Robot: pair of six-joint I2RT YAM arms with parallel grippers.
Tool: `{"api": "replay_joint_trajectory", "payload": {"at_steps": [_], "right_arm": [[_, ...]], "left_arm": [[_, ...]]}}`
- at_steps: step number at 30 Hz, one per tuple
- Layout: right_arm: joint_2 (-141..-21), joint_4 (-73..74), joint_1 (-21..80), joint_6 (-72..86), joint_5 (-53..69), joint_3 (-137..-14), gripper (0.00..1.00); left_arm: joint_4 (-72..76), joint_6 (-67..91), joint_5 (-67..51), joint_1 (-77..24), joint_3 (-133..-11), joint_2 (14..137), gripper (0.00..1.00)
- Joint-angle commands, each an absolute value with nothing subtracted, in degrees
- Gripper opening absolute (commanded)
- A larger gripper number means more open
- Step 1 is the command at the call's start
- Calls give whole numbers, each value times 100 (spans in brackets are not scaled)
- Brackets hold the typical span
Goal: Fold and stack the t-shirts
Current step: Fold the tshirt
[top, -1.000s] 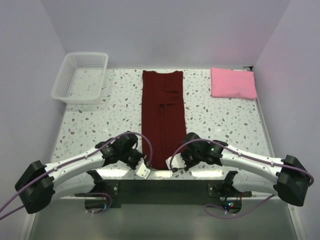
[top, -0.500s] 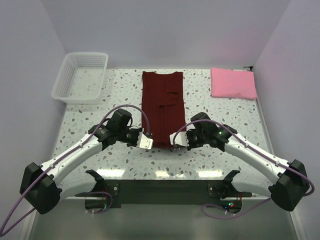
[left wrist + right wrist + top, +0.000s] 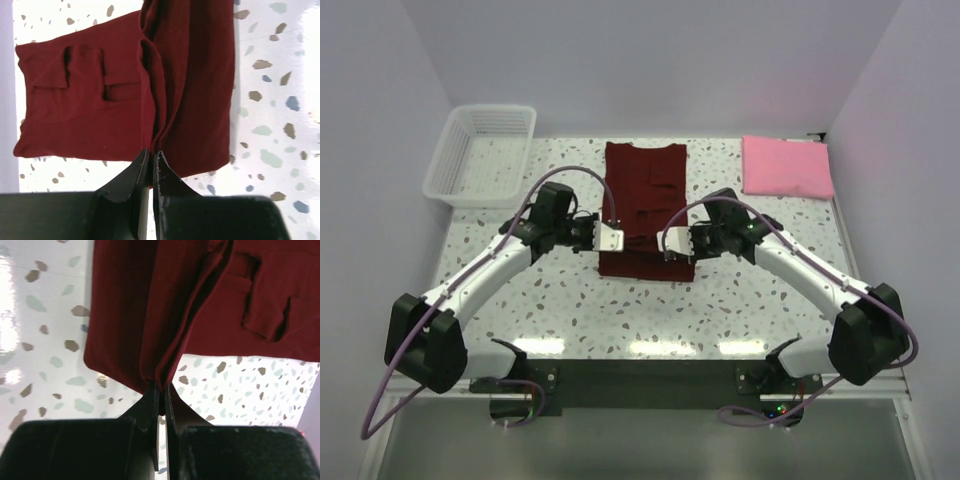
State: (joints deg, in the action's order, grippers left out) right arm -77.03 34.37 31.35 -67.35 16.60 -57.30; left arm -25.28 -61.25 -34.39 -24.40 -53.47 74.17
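Top external view – left fingers (image 3: 611,238) and right fingers (image 3: 672,243) clamp the dark red cloth t-shirt (image 3: 645,185) by its hem – best to carry both corners level.

You have a white mesh basket (image 3: 477,198) at the far left corner of the tabletop (image 3: 750,290), its long sides running away from you and its far end close to the back wall (image 3: 650,60). The tabletop is white with grey and brownish flecks, and glossy enough to throw bright glare along its near edge. Pale lilac walls close it in at the back and on both sides.
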Motion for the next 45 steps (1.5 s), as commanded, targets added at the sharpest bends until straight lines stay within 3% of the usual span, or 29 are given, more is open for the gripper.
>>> {"api": "replay_joint_trajectory", "payload": {"at_steps": [1,22,43,45], "right_arm": [[-8075,3050,2910,-7127,2012,-6231,0],[-10475,2743,2215,-7761,2382,-7945,0],[-11742,2294,2092,-7664,2118,-8622,0],[-11786,2355,2083,-7594,2022,-8736,1]], "left_arm": [[-2074,-6468,-3498,-2303,-5756,7707,0],[-1494,-7075,-3744,-1653,-7127,9887,0],[-774,-6987,-3621,-1494,-7884,11478,0],[-730,-6979,-3560,-1494,-7875,11522,7]]}}
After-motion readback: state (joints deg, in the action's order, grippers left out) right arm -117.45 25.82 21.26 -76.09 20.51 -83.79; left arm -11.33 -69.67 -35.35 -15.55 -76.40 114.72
